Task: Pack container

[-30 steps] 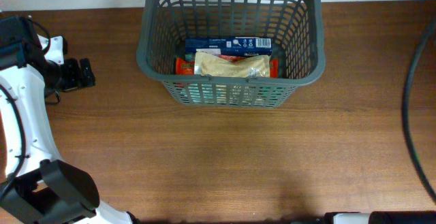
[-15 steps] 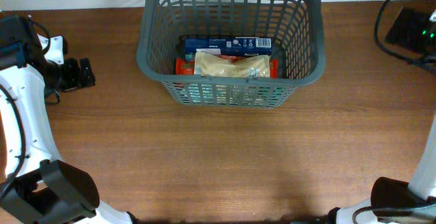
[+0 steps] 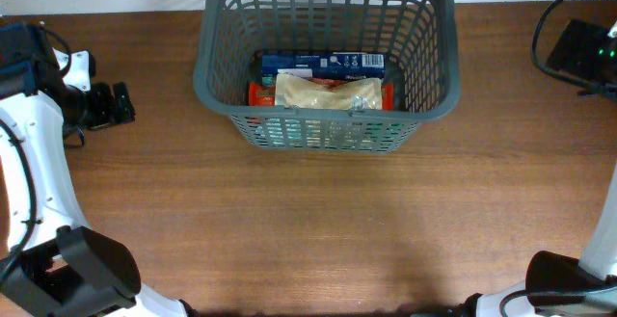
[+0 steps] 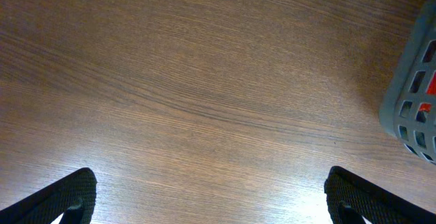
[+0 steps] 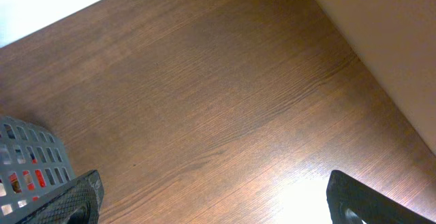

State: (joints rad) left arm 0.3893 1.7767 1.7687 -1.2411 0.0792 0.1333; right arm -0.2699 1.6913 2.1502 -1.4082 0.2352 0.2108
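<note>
Moved: We see the dark end of the right arm [image 3: 584, 51] at the upper right edge of the overhead view, shifted toward the left and lower than a second ago. The container, its load and the left arm lie as they did.

Container: The grey slotted container [image 3: 328, 114] stands on the tabletop [image 3: 318, 221] at the top centre of the overhead view. Its far rim sits at the tabletop's back edge.

Contents: We count three things on its floor. A blue box [image 3: 323, 63] lies toward the back. A tan bag [image 3: 328, 92] lies in front of it, touching it. A red pack [image 3: 257, 93] shows from under the bag at the left, and a red edge shows at the bag's right.

Left pincer: The left pincer [image 4: 209, 183] is spread wide. Its two dark tips sit in the lower corners of the left wrist view, with only bare wood between them. It holds nothing. The container's corner shows at the right edge of that view, well apart from the tips.

Right pincer: The right pincer [image 5: 214, 188] is likewise spread wide and grips nothing. The container's corner shows at the lower left of the right wrist view, beside the left tip. They do not touch.
</note>
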